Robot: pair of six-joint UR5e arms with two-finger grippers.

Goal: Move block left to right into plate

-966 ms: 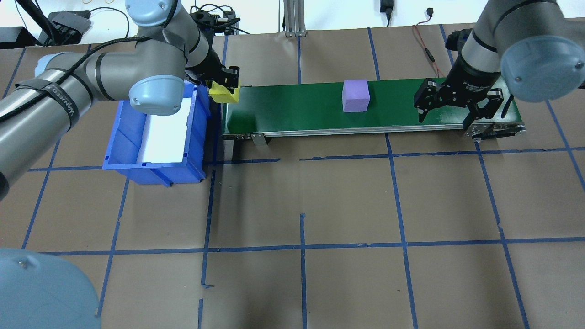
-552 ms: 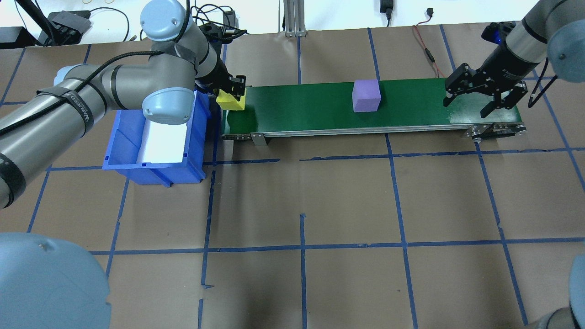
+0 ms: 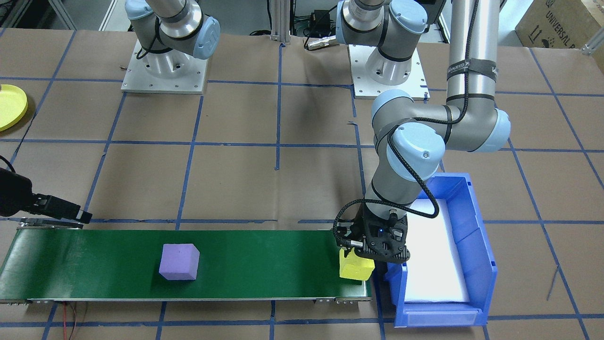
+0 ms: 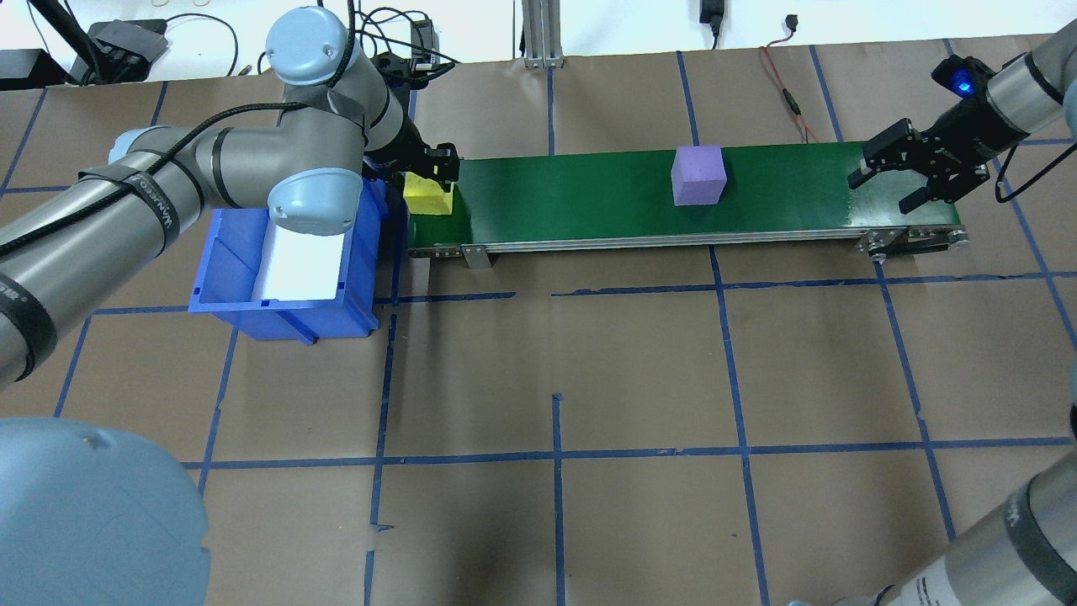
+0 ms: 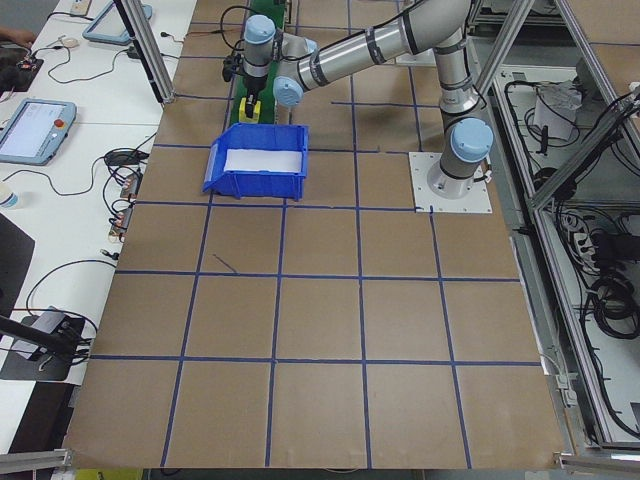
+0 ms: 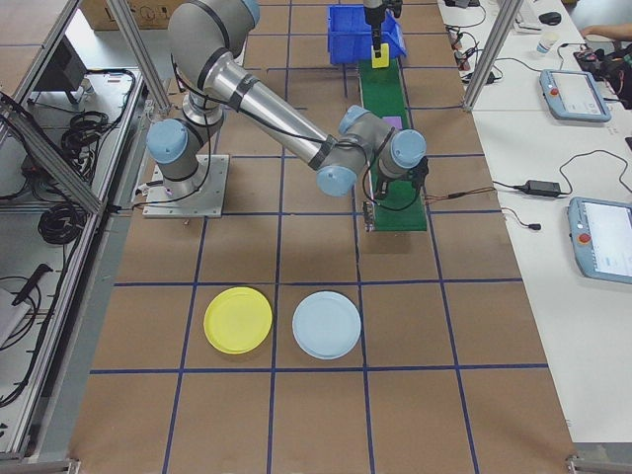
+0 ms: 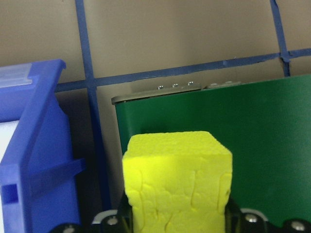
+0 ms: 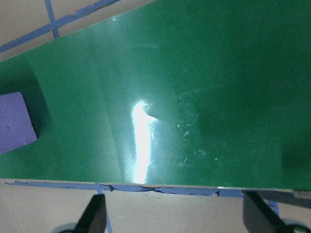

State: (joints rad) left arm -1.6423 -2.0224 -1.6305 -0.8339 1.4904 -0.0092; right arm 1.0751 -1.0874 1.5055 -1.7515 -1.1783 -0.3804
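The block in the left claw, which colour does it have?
The block is bright yellow, shown best in the left wrist view, with the left claw shut on it.

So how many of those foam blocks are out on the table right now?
2. A purple block sits on the green belt, toward its right half. A yellow block is at the belt's left end, held in the left gripper. The blue bin could hide more.

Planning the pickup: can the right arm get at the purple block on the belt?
Probably yes. The purple block sits alone mid-belt with nothing over it, and the right gripper hangs open above the belt's end, holding nothing.
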